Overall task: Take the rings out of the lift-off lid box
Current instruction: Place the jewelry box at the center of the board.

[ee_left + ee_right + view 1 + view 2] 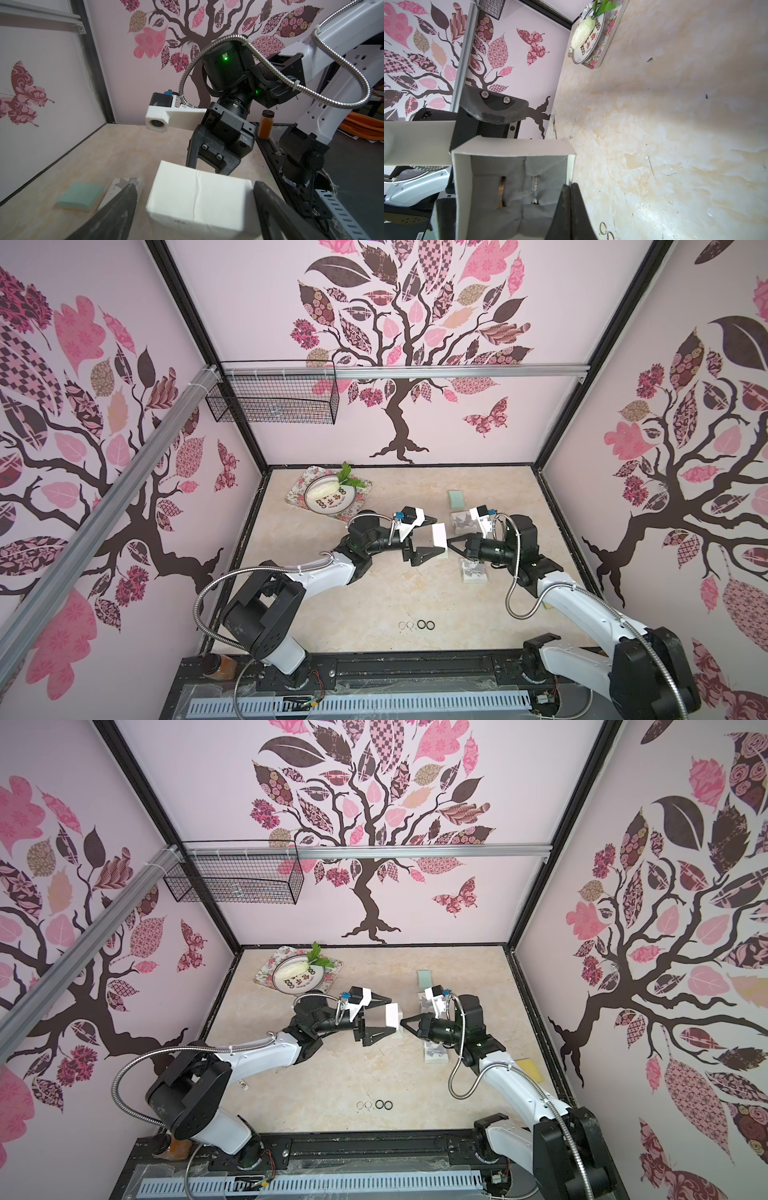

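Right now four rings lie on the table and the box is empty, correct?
No, the box is not empty: the right wrist view shows a gold ring and a silvery ring inside. Four rings do lie on the table.

The plate (592, 44) carries red ornamental characters and a line of fine print along its rim, all too small to read. The white box (199, 203) bears a faint dark mark near one edge, illegible. A barcode sticker (420, 235) sits on a dark surface; its digits cannot be made out.
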